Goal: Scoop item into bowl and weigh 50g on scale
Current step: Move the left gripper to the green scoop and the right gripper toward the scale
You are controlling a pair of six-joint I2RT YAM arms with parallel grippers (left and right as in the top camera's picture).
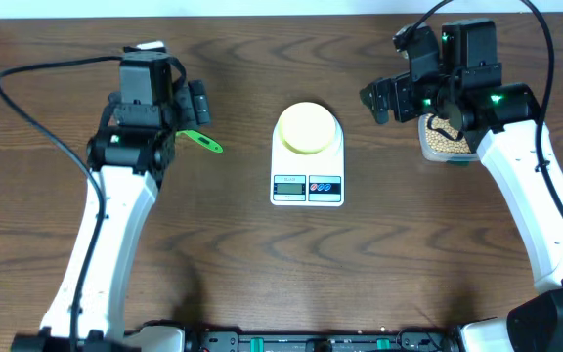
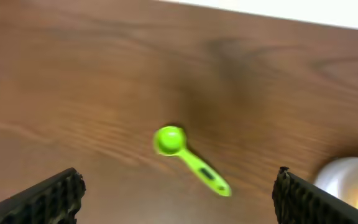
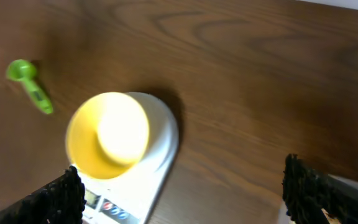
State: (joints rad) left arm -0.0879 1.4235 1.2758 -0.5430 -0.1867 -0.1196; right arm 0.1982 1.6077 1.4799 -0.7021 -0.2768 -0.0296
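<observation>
The pale yellow bowl (image 1: 308, 128) sits empty on the white scale (image 1: 307, 186) at the table's middle; both show in the right wrist view, bowl (image 3: 108, 135) on scale (image 3: 160, 155). The beige beans (image 1: 445, 142) lie in a clear tub, partly hidden under my right arm. A green spoon (image 1: 203, 142) lies on the table beside my left arm, and in the left wrist view (image 2: 188, 158). My left gripper (image 2: 178, 199) is open and empty above the spoon. My right gripper (image 3: 182, 193) is open and empty, between the scale and the tub.
The clear plastic tub (image 1: 454, 154) stands at the right under my right wrist. Black cables run over the table's far left and right. The table's front edge carries a black rail.
</observation>
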